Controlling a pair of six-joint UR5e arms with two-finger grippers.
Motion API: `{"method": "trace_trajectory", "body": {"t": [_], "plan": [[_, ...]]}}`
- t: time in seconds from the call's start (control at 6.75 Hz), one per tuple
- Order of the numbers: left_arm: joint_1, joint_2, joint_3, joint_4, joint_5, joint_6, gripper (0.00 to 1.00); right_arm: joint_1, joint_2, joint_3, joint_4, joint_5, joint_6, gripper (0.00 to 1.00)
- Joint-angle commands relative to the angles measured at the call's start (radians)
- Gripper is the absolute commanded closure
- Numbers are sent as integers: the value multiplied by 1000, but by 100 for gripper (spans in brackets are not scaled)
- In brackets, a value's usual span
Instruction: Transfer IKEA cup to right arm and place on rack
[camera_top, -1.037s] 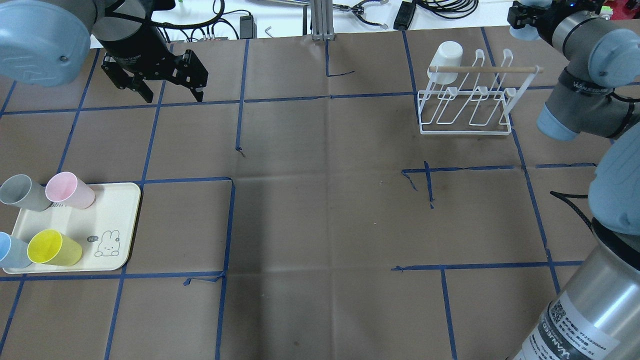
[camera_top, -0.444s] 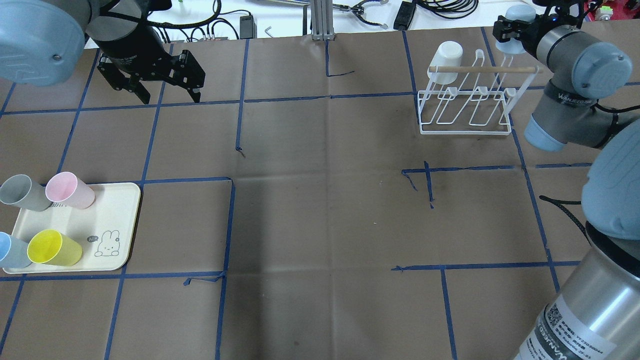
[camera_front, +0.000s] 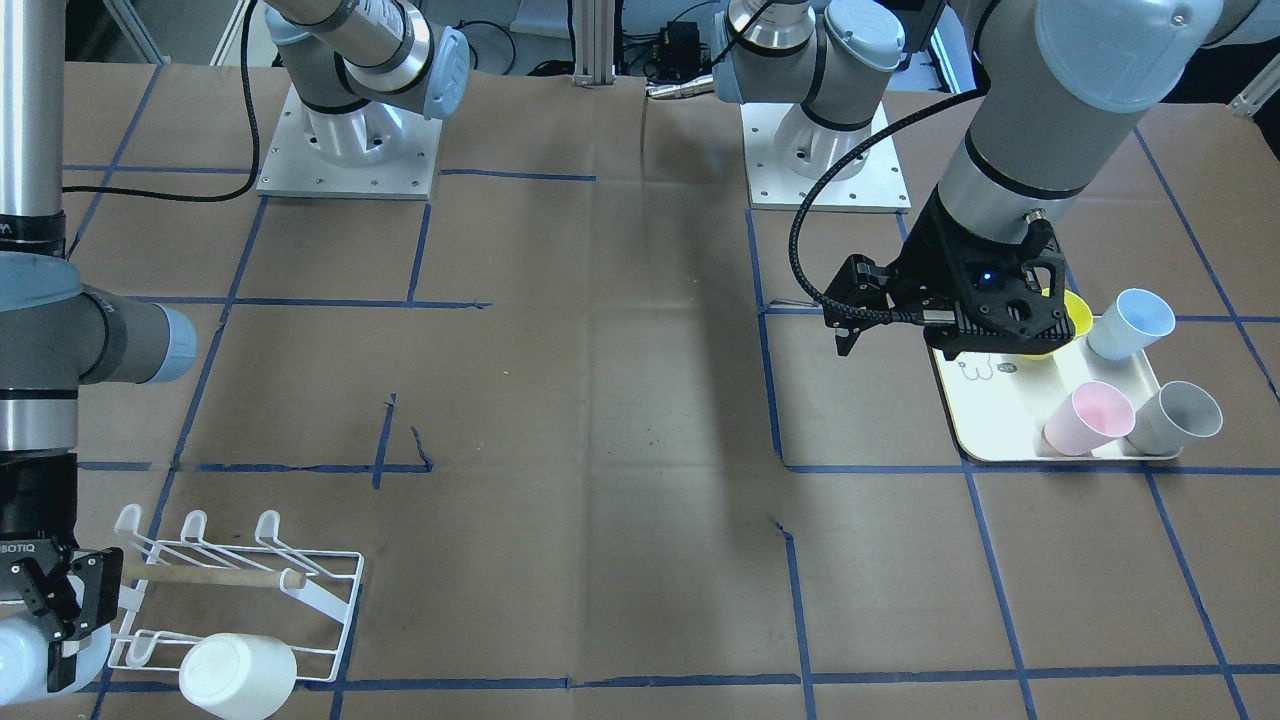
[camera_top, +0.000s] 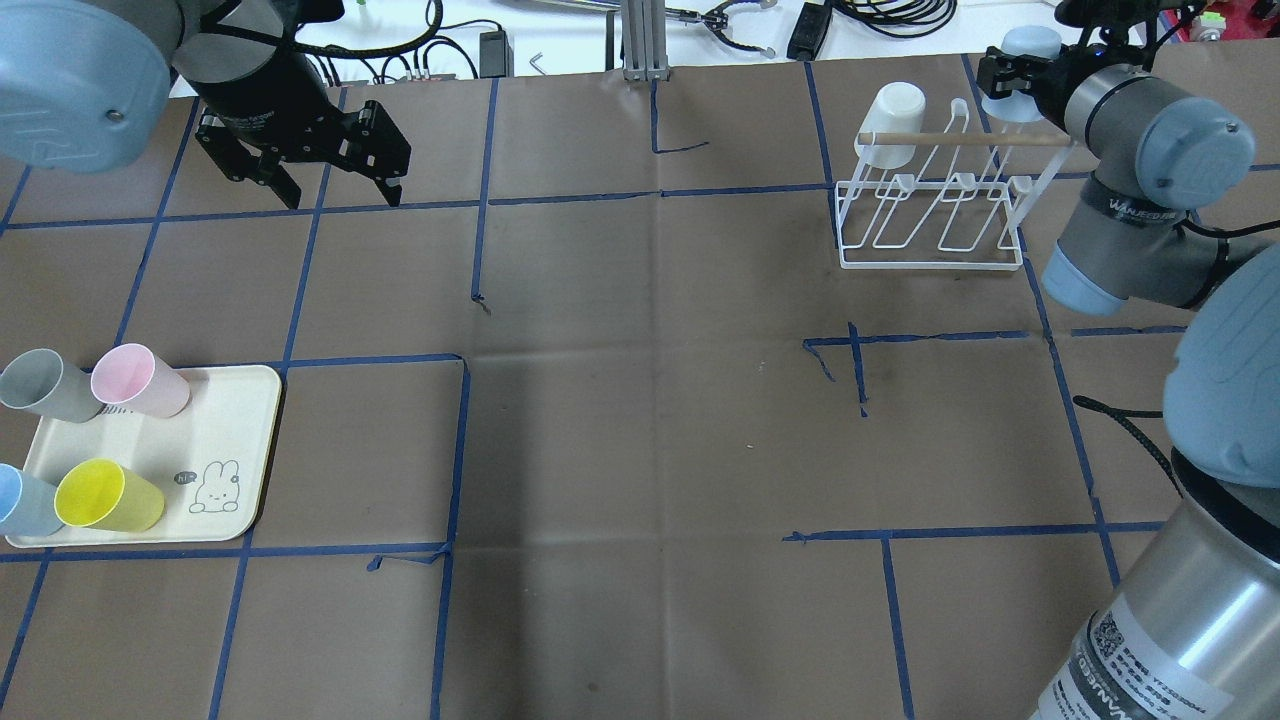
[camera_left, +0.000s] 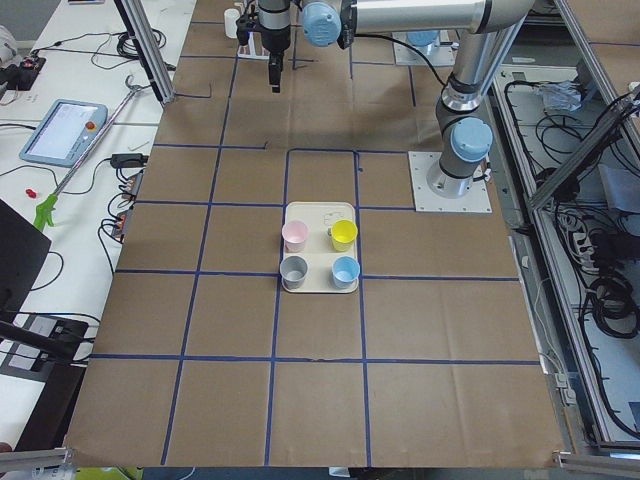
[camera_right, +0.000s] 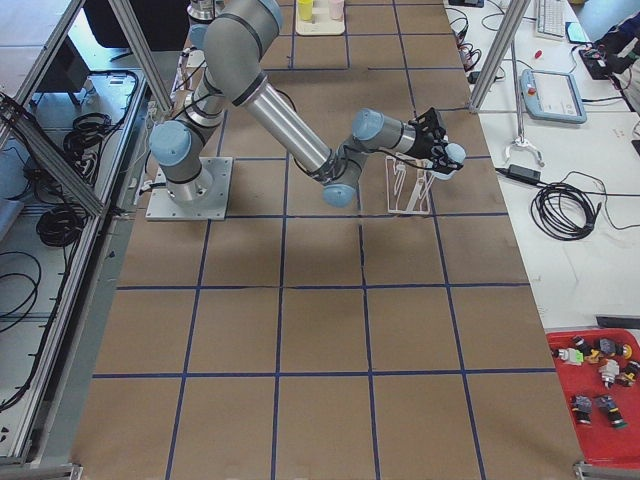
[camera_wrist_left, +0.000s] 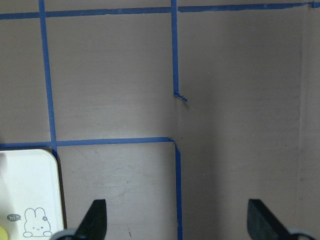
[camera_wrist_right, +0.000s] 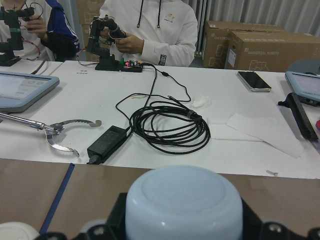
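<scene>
Holds pale blue cup (camera_top: 1030, 42) pinched in right gripper (camera_top: 1012, 78), upper right, close by rack (camera_top: 930, 263); left gripper (camera_top: 340, 195) spread, empty. Could snag dowel (camera_top: 960, 139) or miss prong (camera_top: 1016, 112) if lowered off-centre.

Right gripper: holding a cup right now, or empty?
Holding. The right gripper is shut on a pale blue cup, its base facing the wrist camera, at the rack's right end.

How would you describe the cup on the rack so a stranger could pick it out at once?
Find the white wire rack at the table's far right in the overhead view. A white cup hangs tilted over a prong at its left end. No other is white: the right gripper holds a pale blue cup, and the tray holds coloured cups.
</scene>
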Motion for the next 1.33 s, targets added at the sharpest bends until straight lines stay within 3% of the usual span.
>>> {"method": "trace_trajectory", "body": {"t": [0.0,0.15,0.3,0.44,0.89,1.19], "plan": [[0,-3,0,0,0,0,0,-1,-1,13,-6,1,-1,82],[0,-4,0,0,1,0,0,-6,-1,23,-3,4,-6,62],[0,-7,0,0,2,0,0,-6,-2,24,-5,1,-11,20],[0,-13,0,1,2,0,0,-6,-2,26,-3,-1,-1,1],[-2,-13,0,3,2,0,0,-4,-46,26,21,-4,2,0],[-2,-13,-1,1,3,2,0,-1,-210,15,348,-5,2,0]]}}
